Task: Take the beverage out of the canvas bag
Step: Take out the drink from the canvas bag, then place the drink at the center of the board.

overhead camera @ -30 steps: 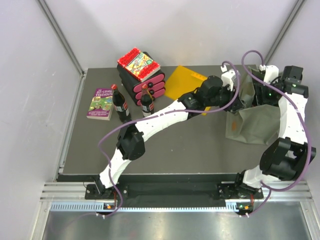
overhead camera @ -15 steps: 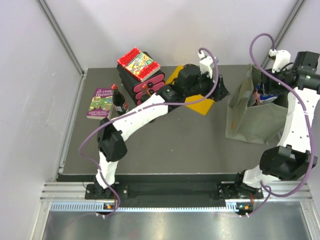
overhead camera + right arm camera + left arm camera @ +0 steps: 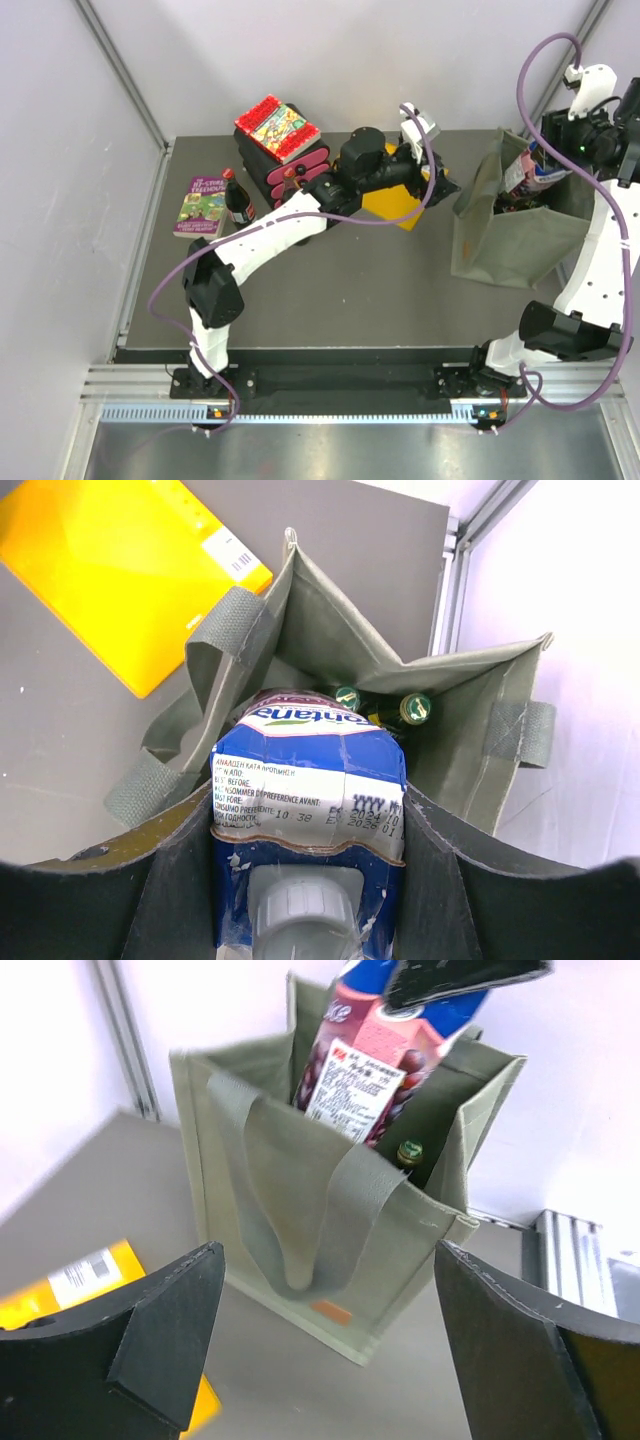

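Right pincer (image 3: 305, 880) pinching blue-and-pink juice carton (image 3: 305, 770), its base inside olive-green canvas bag (image 3: 470, 740) beneath, 2 green-capped bottles (image 3: 347, 694) beside it, left pincer (image 3: 328, 1290) spread wide facing bag, flat yellow folder (image 3: 70, 1282) below

We see an olive-green canvas bag (image 3: 425, 1250). Our carton (image 3: 345, 1045) is blue-topped, pink with dark grapes below. The folder (image 3: 110, 570) is yellow.

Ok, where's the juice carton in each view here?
Top external: juice carton at the far right, sticking out of the canvas bag.
Left wrist: carton top centre, above the bag's mouth.
Right wrist: carton bottom centre, the bag below it.
Shared landmark: the canvas bag, in all three.
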You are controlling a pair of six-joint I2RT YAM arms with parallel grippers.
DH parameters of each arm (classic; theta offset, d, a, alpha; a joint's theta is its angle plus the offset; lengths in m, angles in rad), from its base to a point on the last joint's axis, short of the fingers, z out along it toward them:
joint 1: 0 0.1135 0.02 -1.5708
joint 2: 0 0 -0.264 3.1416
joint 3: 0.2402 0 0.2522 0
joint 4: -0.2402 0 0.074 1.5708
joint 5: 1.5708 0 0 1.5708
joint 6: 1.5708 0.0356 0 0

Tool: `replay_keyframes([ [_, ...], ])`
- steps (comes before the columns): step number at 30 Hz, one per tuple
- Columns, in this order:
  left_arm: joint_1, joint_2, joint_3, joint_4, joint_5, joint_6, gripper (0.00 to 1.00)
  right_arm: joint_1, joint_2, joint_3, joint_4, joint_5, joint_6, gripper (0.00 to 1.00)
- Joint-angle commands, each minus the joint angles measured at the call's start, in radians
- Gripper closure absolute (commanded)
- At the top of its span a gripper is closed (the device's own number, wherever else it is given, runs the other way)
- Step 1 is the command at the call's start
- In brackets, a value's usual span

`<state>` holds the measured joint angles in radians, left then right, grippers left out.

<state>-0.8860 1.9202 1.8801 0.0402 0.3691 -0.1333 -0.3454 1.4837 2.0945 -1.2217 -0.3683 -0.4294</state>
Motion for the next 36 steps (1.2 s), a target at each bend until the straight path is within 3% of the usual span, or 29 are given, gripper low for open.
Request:
replay_keyframes([
  [1, -0.005, -0.026, -0.003, 0.203, 0.114, 0.155, 0.10, 0.000, -0.082, 0.113, 0.249, -0.095, 0.032, 0.98],
  [9, -0.010, 0.129, 0.181, 0.286, 0.206, 0.262, 0.09, 0.000, -0.121, 0.177, 0.286, -0.107, 0.058, 0.98],
  [19, -0.056, 0.244, 0.261, 0.348, 0.189, 0.300, 0.07, 0.000, -0.178, 0.193, 0.378, -0.121, 0.104, 0.99],
  [31, -0.057, 0.218, 0.258, 0.354, 0.064, 0.399, 0.06, 0.000, -0.197, 0.277, 0.485, -0.178, 0.182, 1.00],
  [36, -0.057, 0.145, 0.166, 0.369, 0.045, 0.440, 0.06, 0.000, -0.211, 0.277, 0.519, -0.240, 0.221, 1.00],
])
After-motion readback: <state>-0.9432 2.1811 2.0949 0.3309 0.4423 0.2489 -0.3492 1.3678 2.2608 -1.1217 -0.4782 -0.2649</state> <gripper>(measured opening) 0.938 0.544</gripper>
